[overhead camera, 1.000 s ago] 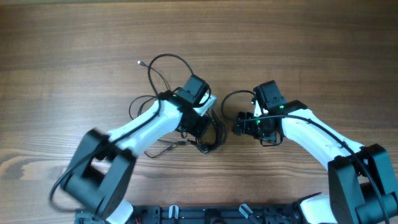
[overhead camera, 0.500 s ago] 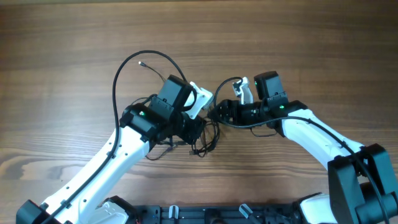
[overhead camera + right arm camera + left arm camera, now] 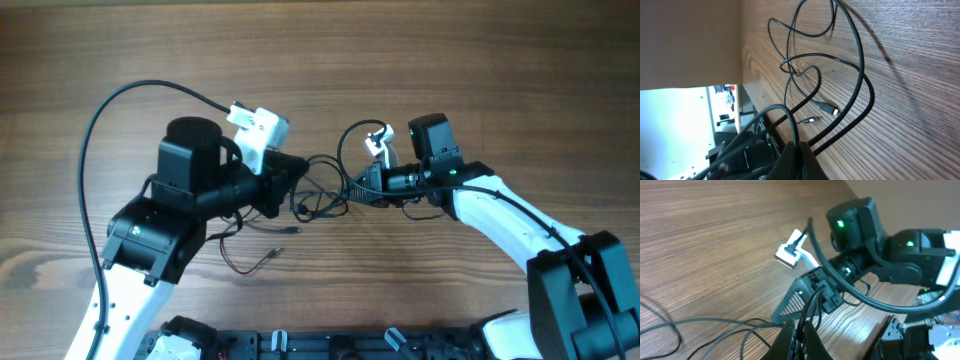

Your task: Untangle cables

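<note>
The cables [image 3: 322, 197] are thin black wires bunched between my two grippers, with loose strands and small plug ends trailing toward the table front [image 3: 262, 257]. My left gripper [image 3: 296, 182] is lifted above the table and shut on several strands [image 3: 812, 305], which run up out of its jaws [image 3: 801, 339]. Just right of the bunch, my right gripper [image 3: 356, 190] is shut on one cable, seen entering its jaws [image 3: 796, 152]. Loops of cable [image 3: 812, 62] and a plug [image 3: 828, 108] lie on the wood beyond it.
A thick black arm cable [image 3: 110, 110] arcs over the table's left side. The left arm's body [image 3: 170, 215] hangs high over the left middle. A black rail [image 3: 330, 345] runs along the front edge. Bare wood surrounds the cables.
The right gripper, open a moment ago, has shut on a cable. The left arm has risen and drawn back to the left, stretching the bunch out between the two grippers.
</note>
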`<control>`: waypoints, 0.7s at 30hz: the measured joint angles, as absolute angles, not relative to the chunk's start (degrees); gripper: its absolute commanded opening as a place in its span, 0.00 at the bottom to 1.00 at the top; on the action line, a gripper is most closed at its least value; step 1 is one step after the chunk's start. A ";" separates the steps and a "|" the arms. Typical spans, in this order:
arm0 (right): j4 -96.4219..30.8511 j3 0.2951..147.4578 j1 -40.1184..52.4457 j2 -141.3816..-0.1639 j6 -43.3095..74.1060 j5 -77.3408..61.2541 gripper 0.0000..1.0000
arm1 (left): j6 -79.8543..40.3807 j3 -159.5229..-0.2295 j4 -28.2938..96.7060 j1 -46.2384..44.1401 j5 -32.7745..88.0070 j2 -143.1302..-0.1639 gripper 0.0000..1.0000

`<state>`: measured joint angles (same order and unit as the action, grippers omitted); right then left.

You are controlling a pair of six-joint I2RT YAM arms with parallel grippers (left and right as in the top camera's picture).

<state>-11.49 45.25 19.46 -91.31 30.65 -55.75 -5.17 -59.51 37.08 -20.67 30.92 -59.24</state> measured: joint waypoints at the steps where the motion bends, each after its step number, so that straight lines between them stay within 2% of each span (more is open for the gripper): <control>1: -12.49 45.25 19.46 -91.31 30.65 -55.40 0.04 | -5.50 -59.51 37.47 -19.31 31.22 -59.24 0.04; 5: -22.92 45.47 19.49 -91.35 33.67 -43.31 0.04 | -6.37 -59.51 42.17 -11.92 30.11 -59.24 0.04; 7: -27.77 45.41 19.57 -91.37 35.81 -33.78 0.04 | -6.39 -59.53 45.17 -6.96 28.12 -59.24 0.12; 8: -28.32 45.43 19.57 -91.39 36.42 -29.87 0.04 | -6.50 -59.53 46.41 -4.27 27.29 -59.24 0.22; 9: -28.45 45.43 19.57 -91.42 36.69 -27.99 0.04 | -6.63 -59.51 46.89 -2.94 26.98 -59.24 0.20; 10: -28.51 45.41 19.57 -91.39 37.10 -25.43 0.04 | -6.68 -59.53 47.81 0.10 26.41 -59.24 0.12; 11: -28.69 45.43 19.57 -91.42 37.87 -23.77 0.12 | -6.83 -59.53 48.47 1.87 26.11 -59.27 0.08; 13: -27.55 45.32 19.53 -91.42 39.68 -22.06 0.43 | -6.79 -59.53 50.19 3.81 25.78 -59.57 0.08; 14: -23.97 45.19 19.42 -91.42 38.92 -24.53 0.52 | -6.81 -59.53 50.85 3.92 26.02 -59.90 0.07; 16: -17.12 45.21 19.42 -91.46 37.06 -32.97 0.56 | -6.81 -59.53 51.42 3.92 26.96 -61.52 0.09; 18: -14.66 45.21 19.49 -91.46 35.90 -41.58 0.62 | -6.81 -59.53 52.36 3.95 27.51 -64.01 0.21; 21: -14.59 45.21 23.00 -91.48 35.53 -41.93 0.68 | -6.96 -59.75 56.49 3.92 28.05 -69.65 0.25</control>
